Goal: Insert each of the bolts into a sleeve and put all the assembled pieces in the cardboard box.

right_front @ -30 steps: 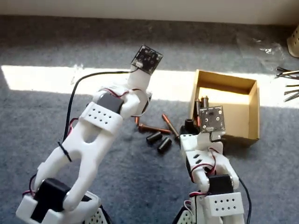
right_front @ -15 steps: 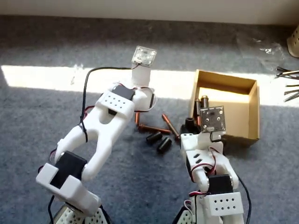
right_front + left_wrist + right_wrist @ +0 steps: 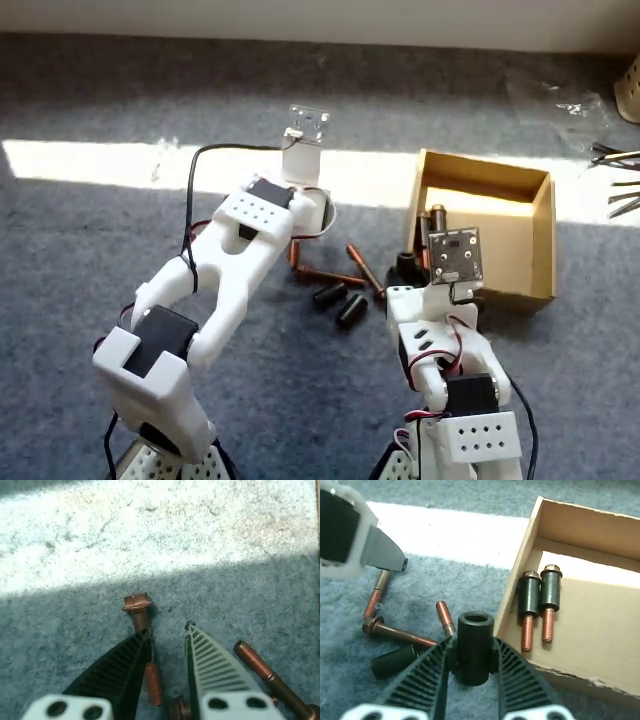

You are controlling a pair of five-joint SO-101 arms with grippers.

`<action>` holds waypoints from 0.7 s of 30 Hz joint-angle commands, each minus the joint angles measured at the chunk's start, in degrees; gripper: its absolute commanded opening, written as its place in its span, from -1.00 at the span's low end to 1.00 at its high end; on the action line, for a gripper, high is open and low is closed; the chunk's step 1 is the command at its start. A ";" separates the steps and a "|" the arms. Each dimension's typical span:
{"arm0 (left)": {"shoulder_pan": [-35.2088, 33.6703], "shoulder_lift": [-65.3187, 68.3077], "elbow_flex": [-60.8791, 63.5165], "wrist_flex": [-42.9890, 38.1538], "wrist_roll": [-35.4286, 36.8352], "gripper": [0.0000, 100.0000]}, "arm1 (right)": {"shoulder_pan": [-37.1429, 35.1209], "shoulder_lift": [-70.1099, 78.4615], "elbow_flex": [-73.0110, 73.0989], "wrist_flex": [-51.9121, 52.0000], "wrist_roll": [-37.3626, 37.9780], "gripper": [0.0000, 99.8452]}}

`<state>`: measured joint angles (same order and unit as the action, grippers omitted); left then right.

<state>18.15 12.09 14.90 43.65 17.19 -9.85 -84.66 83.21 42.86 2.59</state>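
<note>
1. Copper-coloured hex-head bolt (image 3: 137, 609) lies on the grey carpet (image 3: 60, 645). The left gripper (image 3: 168, 630) stands low over it with jaws open. The black finger (image 3: 120, 670) covers part of the shank, and the grey finger (image 3: 210, 665) is just beside it.
2. Within the last second the left arm (image 3: 240, 250) has raised its elbow and tipped its wrist forward, as the high view shows. Its gripper has so come down close to the loose bolts.
3. The right arm has not moved. The right gripper (image 3: 473, 642) is clamped on an upright black cylindrical sleeve (image 3: 475, 627), bore upward, just outside the brown cardboard box (image 3: 520, 582).
4. Two assembled pieces (image 3: 530, 597) lie side by side inside the box. Two other copper bolts (image 3: 330, 275) and two loose black sleeves (image 3: 340, 302) remain on the carpet between the arms.
5. The left arm seems ready to pick the bolt for the waiting sleeve. The bolt is not centred between the jaws, so a small sideways correction is probably needed before closing.
</note>
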 commanded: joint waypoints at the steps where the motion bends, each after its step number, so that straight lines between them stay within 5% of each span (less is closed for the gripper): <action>1: -1.98 -0.31 -2.42 -0.79 0.70 -0.76 | 0.57 -0.57 -0.40 -1.63 -0.18 -0.99; 21: -3.91 3.65 -1.80 -1.05 0.70 -0.75 | 0.57 -0.57 -0.40 -1.63 -0.18 -0.99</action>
<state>14.64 13.67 14.81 43.56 17.19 -9.85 -84.66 83.21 42.86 2.59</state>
